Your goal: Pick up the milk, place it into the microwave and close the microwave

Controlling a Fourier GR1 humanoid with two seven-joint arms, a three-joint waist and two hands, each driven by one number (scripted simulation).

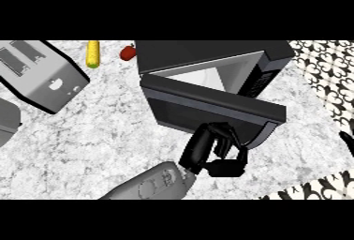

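Left hand (211, 149), fingers curled and holding nothing, touches the half-open microwave door (207, 101) directly above it.

Microwave (207, 61): interior mostly hidden behind half-closed door (207, 101); contents not discernible. Hand (211, 150) at door's lower edge: side not determinable, fingertips partly hidden against door. Forearm (149, 185): cut off at lower edge. Toaster (38, 72): cropped at left edge. Grey object (5, 122): cropped at left edge, unidentifiable. Black sliver (347, 140) at right edge: unidentifiable.
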